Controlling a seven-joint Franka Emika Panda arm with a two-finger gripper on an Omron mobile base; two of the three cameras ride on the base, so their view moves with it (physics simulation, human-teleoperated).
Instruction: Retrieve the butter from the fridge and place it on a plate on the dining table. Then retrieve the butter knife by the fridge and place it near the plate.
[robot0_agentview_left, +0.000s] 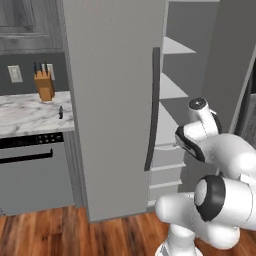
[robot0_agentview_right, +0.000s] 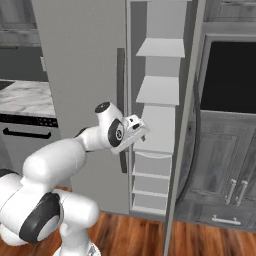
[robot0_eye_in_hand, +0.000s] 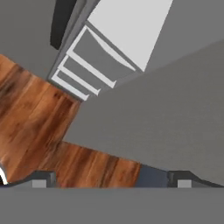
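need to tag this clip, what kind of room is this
A kitchen, rendered: a tall grey fridge with one door open on white shelves, a marble counter with a knife block, and a dishwasher below.

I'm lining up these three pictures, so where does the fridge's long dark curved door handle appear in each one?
Left base view: long dark curved handle, centre, on the closed grey door.
Right base view: left of centre, behind the arm.
Hand view: dark wedge, top left.
Shared landmark: white fridge shelves.

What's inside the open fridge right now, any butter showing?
Inside the fridge, white shelves and lower drawers show, all bare where visible. No butter in sight. The closed left door hides that half, and the shelves' far backs are hard to see.
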